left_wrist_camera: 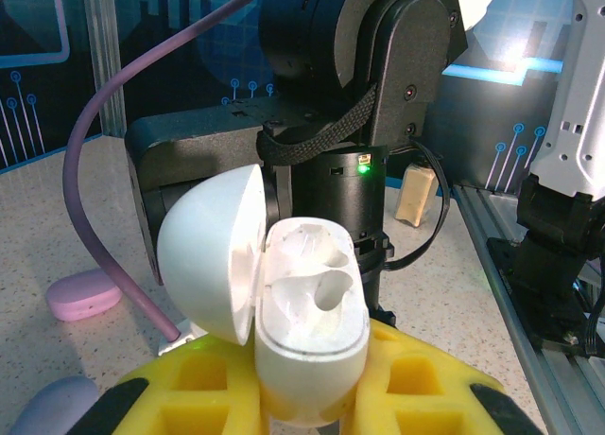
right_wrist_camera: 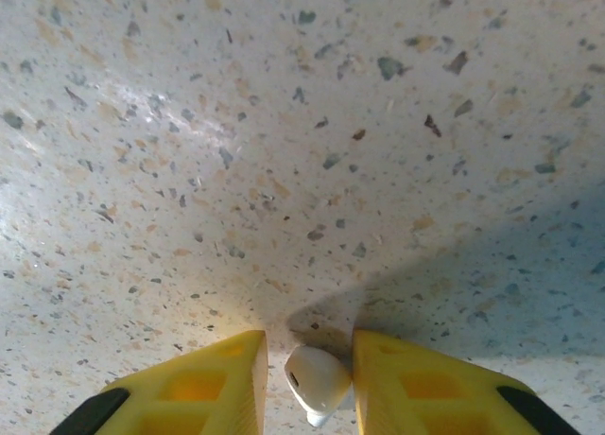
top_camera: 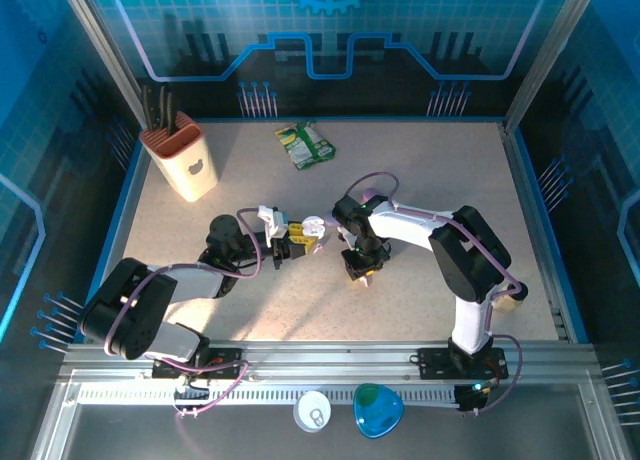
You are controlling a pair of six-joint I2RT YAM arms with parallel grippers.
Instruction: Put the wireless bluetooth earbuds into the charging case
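Between the left gripper's (left_wrist_camera: 312, 390) yellow fingers (left_wrist_camera: 203, 383): one white charging case (left_wrist_camera: 307, 303), clamped at its base, lid swung open to the side. I read both wells as empty, so nothing is seated yet.

Between the right gripper's (right_wrist_camera: 308, 359) fingers (right_wrist_camera: 203, 383): one white earbud (right_wrist_camera: 317, 383), on the speckled table (right_wrist_camera: 284, 123). The jaws are drawn in close. The bud lies against one pad with a thin dark sliver at the other, and I judge it not yet pinched, still lying on the surface.

Progress, as I judge it: case opened and presented, first bud about to be gripped. Left to do: grip it, carry it across, turn it stem-down over a well and seat it, then the second bud.

Beside and below the left fingers: a pink case (left_wrist_camera: 83, 295) and a purple case (left_wrist_camera: 52, 402), both shut, lying on the table.

Directly beyond the open case: the right arm's (left_wrist_camera: 378, 95) dark wrist, standing close. I note little room there for turning the bud.

Far beyond both grippers: a utensil holder (top_camera: 185, 160) and a green packet (top_camera: 305, 145), well apart from the work.
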